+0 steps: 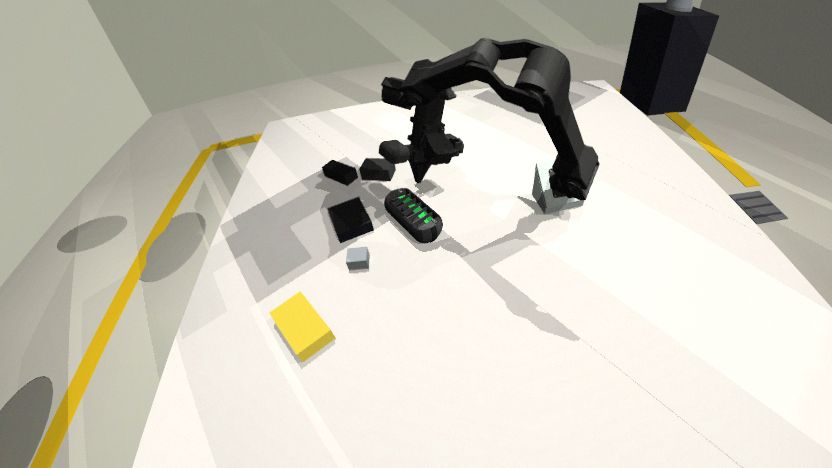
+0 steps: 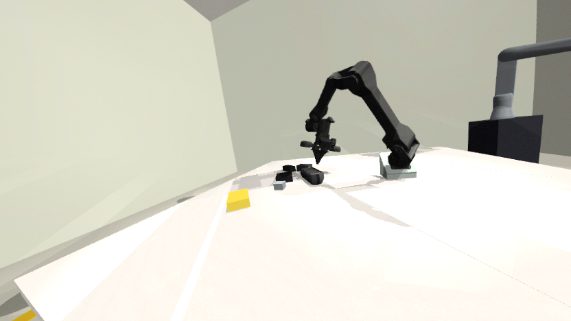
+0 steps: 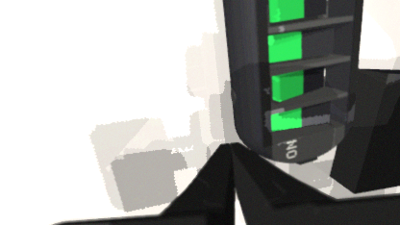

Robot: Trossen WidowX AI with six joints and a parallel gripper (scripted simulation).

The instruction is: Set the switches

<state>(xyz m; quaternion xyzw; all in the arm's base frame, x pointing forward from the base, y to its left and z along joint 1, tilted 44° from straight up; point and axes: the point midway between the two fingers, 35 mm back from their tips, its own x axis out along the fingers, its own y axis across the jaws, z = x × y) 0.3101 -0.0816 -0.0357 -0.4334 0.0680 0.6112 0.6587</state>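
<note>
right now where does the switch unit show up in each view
top: the switch unit sits just above and left of the picture's centre, green switch ends showing
exterior: just right of centre, slightly below mid-height, below the gripper
wrist: upper right of centre, cut off by the top edge, "ON" marking near its lower end
shared landmark: the gripper's closed fingertips, in all three views

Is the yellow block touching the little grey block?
Apart. The top view shows a stretch of white bench between the yellow block and the little grey block.
</note>
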